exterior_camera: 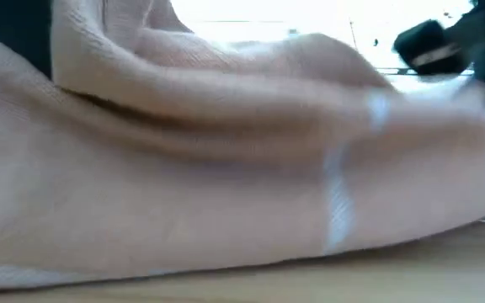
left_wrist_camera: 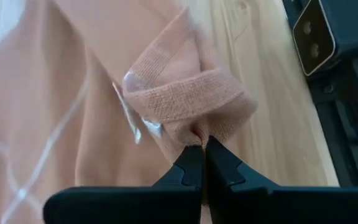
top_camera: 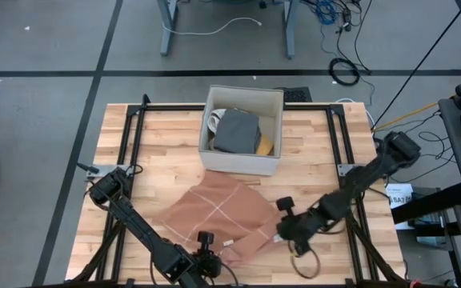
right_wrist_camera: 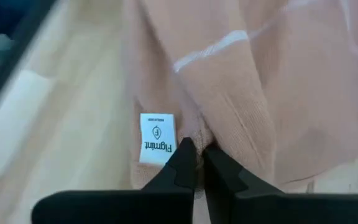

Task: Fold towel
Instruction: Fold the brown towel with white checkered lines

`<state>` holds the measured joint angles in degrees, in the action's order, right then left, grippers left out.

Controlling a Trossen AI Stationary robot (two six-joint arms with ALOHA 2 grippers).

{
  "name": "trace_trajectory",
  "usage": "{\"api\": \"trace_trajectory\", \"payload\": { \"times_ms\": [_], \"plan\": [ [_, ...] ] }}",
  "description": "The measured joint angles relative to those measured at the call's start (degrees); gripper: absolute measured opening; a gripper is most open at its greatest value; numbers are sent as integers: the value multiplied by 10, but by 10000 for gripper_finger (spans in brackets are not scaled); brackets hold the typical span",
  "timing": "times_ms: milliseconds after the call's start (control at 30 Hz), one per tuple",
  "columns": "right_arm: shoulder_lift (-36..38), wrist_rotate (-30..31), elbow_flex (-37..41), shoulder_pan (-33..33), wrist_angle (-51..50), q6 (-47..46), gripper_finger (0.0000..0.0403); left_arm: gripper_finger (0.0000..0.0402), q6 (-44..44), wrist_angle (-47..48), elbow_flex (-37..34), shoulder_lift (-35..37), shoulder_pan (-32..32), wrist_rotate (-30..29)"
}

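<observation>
The towel (top_camera: pixel 218 212) – peach/salmon knit w/ thin pale grid lines – lies crumpled on the wooden desk (top_camera: pixel 126 152), toward the near edge, just in front of a white box (top_camera: pixel 243 128) holding grey cloth. Left gripper (left_wrist_camera: pixel 202 163) sits at the towel's near edge, jaws together & pinching a rolled hem of the fabric; in the left wrist view the hem bunches up right at the tips. Right gripper (right_wrist_camera: pixel 194 160) is at the towel's right-hand corner, jaws closed on a fold of cloth just beside the white care label (right_wrist_camera: pixel 156 138). So both arms have a corner/edge in hand – looks like the start of a fold, nothing laid flat yet. Handling, as a judgement: light, soft, limp knit, no stiffness at all, so it'll drape & sag between the two grips and drag on the desk if lifted low. Ribbed hem is thicker than the body, gives the better bite; pinching a single thin layer mid-cloth would likely slip or stretch. Best hold: the two corners along one edge, at the hem, pulled taut apart before carrying over. Low view is filled w/ fabric close up, little else to read there.
</observation>
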<state>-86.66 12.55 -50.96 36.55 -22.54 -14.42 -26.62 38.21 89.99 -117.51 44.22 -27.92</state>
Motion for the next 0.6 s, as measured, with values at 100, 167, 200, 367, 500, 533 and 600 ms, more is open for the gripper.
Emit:
{"api": "trace_trajectory", "payload": {
  "times_ms": [100,167,200,367,500,533,600],
  "plan": [
    [31,12,0,38,-19,-17,5,0,-3,4,0,0,2,-4],
    [40,29,0,65,-36,-34,5,0,-3,3,0,0,2,-7],
    [43,40,0,79,-45,-44,5,0,-3,3,0,0,2,-11],
    [43,81,0,140,-66,-86,5,0,1,4,0,0,2,-29],
    [43,115,0,179,-51,-90,4,0,1,20,0,0,-5,-33],
    [43,124,0,188,-51,-90,4,0,1,21,0,0,-7,-34],
    [43,139,0,201,-51,-97,4,0,0,23,0,0,-10,-34]
  ]
}}
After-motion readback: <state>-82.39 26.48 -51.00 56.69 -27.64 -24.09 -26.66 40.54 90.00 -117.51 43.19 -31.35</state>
